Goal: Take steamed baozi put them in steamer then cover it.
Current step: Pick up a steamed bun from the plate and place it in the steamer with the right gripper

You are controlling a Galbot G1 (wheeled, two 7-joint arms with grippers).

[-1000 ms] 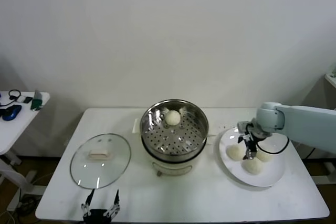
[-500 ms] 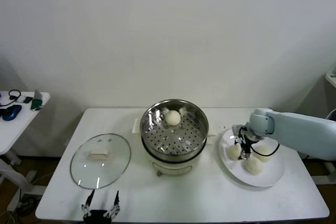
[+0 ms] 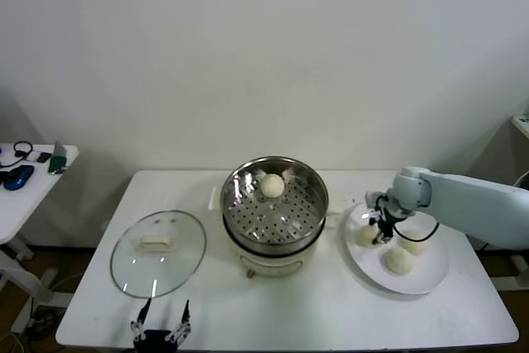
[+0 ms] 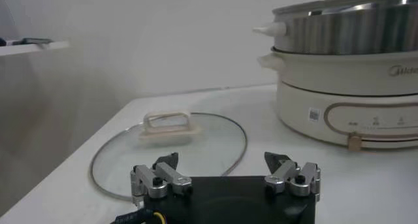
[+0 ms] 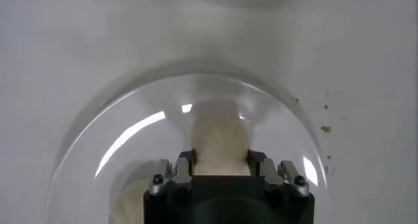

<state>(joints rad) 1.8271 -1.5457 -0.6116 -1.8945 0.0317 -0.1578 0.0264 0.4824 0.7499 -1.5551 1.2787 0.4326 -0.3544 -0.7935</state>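
One steamed baozi (image 3: 272, 185) already sits in my steamer (image 3: 275, 205); three remain on the white plate (image 3: 427, 280), and my right gripper (image 3: 380, 230) has its fingers closed around the leftmost bun (image 5: 222, 140). The cover (image 3: 158, 252) lies on the tabletop (image 3: 331, 307); my left gripper (image 4: 225, 174) waits, fingers wide.

Showing 4 baozi total: 1 in steamer (image 3: 274, 204), 3 on plate (image 3: 430, 274); also 1 glass cover (image 3: 158, 252), 2 grippers, 3 tables.
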